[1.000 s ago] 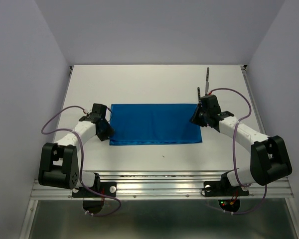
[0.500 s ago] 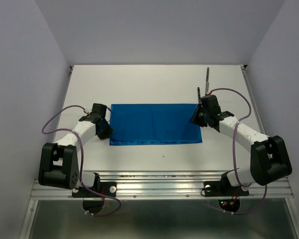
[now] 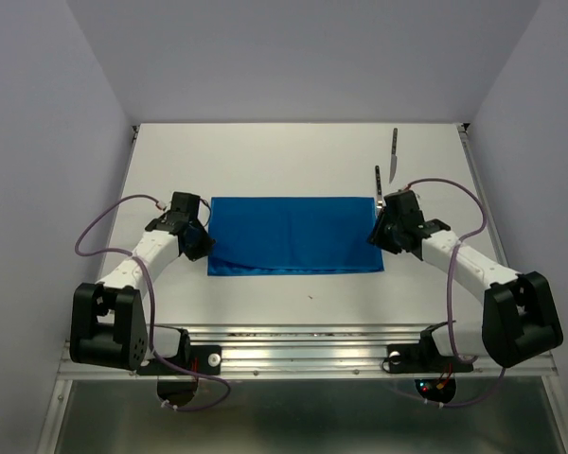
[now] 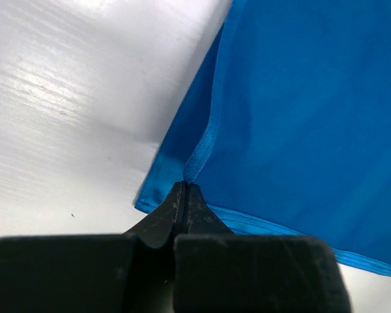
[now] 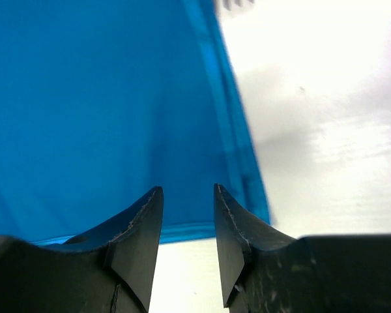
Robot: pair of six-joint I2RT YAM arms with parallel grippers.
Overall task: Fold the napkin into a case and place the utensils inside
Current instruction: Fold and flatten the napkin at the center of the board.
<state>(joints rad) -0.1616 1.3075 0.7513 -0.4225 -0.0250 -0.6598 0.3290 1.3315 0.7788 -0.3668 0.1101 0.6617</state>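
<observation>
On the left of the white table (image 3: 265, 156), pinching the napkin (image 3: 293, 235) at its near left corner with the left gripper (image 3: 197, 244), jaws clenched tight on a fold of the hem. Lying flat across mid-table as a wide rectangle, running its long axis left to right, short ends facing the two arms. Showing soft, plain royal-blue cloth, smooth with a faint sheen, layered along the near edge, with a lighter stitched hem peeking out. On the right, hovering the right gripper (image 3: 379, 232) over the near right corner, jaws released and parted, grasping nothing. Just beside the far right corner, lying lengthwise away from the arms, a slim silver fork (image 3: 379, 184); farther back, a thin knife (image 3: 395, 153), both resting off the cloth
</observation>
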